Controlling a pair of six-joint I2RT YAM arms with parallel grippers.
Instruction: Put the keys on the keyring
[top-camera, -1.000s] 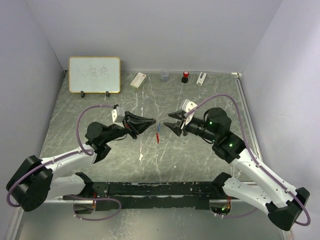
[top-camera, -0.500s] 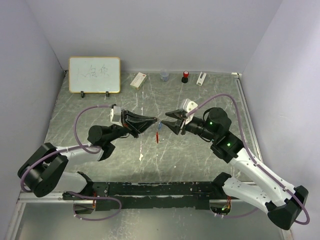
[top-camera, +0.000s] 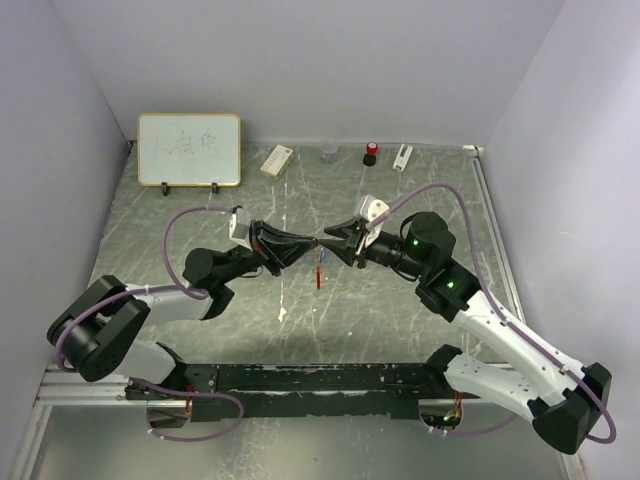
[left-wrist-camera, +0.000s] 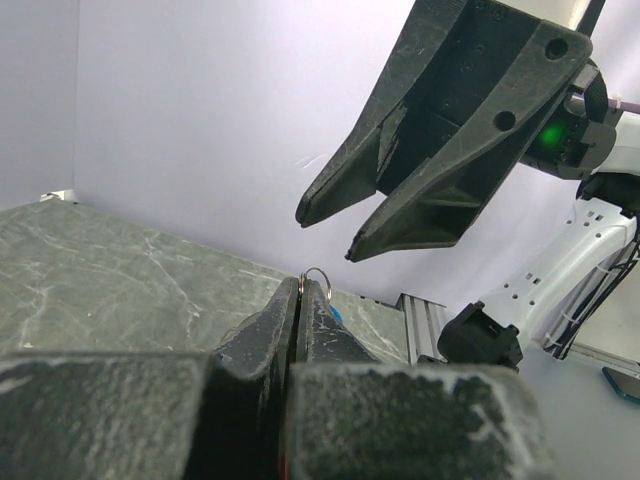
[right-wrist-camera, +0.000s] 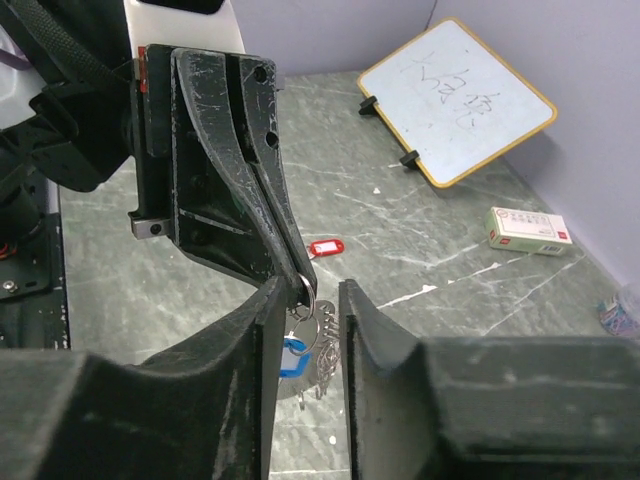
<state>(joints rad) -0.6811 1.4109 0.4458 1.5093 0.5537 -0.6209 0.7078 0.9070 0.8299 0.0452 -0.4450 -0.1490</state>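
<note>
Above the middle of the table (top-camera: 400, 320) the two arms meet tip to tip; the left gripper (top-camera: 309, 245) reaches in from the left with its fingers pressed together on the thin wire loop of the keyring (left-wrist-camera: 314, 274), which stands just proud of the fingertips in the left wrist view; the right gripper (top-camera: 331, 242) comes from the right with its fingers spread, and in the left wrist view its tips hang just above the loop without touching it; in the right wrist view the loop shows in the gap between those two fingers; below the loop hangs the blue-headed key (right-wrist-camera: 289, 357), and beside it a small cluster of grey metal links (right-wrist-camera: 325, 358); the red fob (right-wrist-camera: 322, 247) hangs in the air beneath the grippers, and what joins it to the pinched loop cannot be told; a red-headed key cannot be made out; at the far left of the table a whiteboard (top-camera: 189, 149) stands propped, well apart from the grippers.
</note>
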